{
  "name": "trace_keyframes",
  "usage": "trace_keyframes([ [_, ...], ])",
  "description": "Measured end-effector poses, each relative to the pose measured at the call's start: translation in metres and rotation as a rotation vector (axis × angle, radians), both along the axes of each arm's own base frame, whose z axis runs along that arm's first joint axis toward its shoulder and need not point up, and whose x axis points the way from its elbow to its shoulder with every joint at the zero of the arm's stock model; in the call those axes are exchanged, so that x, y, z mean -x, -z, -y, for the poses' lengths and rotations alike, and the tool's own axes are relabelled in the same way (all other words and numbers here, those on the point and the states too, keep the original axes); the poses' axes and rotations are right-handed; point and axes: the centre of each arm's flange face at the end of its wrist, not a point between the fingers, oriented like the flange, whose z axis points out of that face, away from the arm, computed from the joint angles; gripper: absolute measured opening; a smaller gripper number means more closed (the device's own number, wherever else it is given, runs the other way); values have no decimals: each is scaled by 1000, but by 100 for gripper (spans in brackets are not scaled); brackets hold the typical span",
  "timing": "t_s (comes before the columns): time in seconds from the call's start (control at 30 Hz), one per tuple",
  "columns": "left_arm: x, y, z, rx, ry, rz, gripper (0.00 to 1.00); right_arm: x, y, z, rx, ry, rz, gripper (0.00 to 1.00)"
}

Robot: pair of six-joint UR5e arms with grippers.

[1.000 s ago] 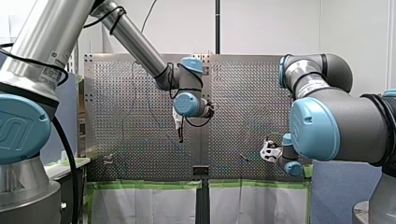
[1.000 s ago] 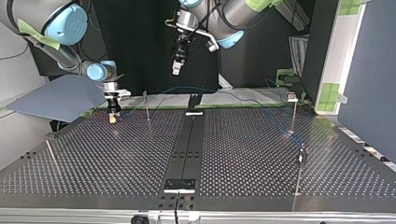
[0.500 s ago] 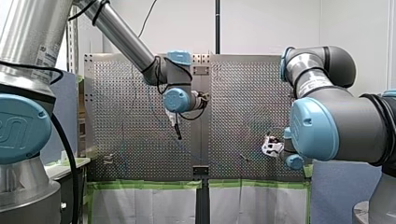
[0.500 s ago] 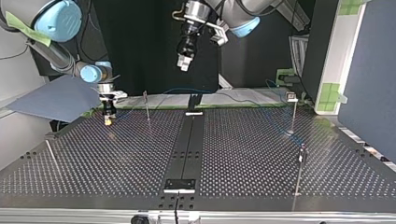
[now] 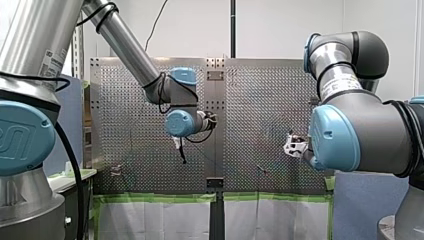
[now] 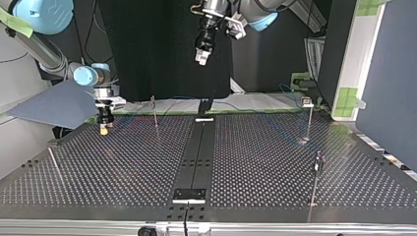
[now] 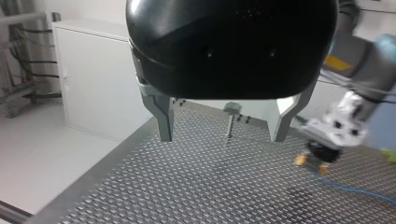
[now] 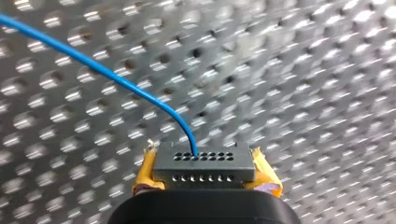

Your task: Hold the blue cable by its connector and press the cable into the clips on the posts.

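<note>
My right gripper (image 8: 204, 184) is shut on the dark grey connector (image 8: 204, 164), with yellow pads (image 8: 265, 173) on both sides of it. The blue cable (image 8: 112, 77) leaves the connector and curves away over the perforated table. In the top view this gripper (image 6: 104, 130) hangs just above the table's back left. My left gripper (image 7: 224, 136) is open and holds nothing, high above the table's back middle (image 6: 201, 58). Between its fingers, far ahead, a post with a clip (image 7: 229, 121) shows. Beside that post are the other gripper (image 7: 322, 151) and the cable (image 7: 355, 190).
Thin posts stand on the table: one at the back left (image 6: 154, 112), two at the top view's right (image 6: 309, 119) (image 6: 316, 178), and one leaning at the left (image 6: 55, 167). A dark rail (image 6: 195, 152) runs down the middle. A blue sheet (image 6: 59, 102) lies beyond the left corner.
My left gripper has risen and shifted toward the top view's right, still open. My right gripper has carried the connector toward the top view's left, low over the table.
</note>
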Motion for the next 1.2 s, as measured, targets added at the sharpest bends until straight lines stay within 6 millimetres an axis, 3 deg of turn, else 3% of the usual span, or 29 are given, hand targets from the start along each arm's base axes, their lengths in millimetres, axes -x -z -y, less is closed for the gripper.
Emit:
trace_keyframes([
  [0.33,23,60,-17,-92,30,-50,98,-11,-55,3,65,-24,5,0],
  [0.47,32,78,-26,-129,35,-61,98,-20,-62,1,80,-52,2,0],
  [0.7,42,83,-35,-138,36,-57,98,-29,-64,-2,86,-73,0,0],
  [1.2,43,83,-35,-138,36,-57,98,-30,-64,-2,87,-74,1,0],
])
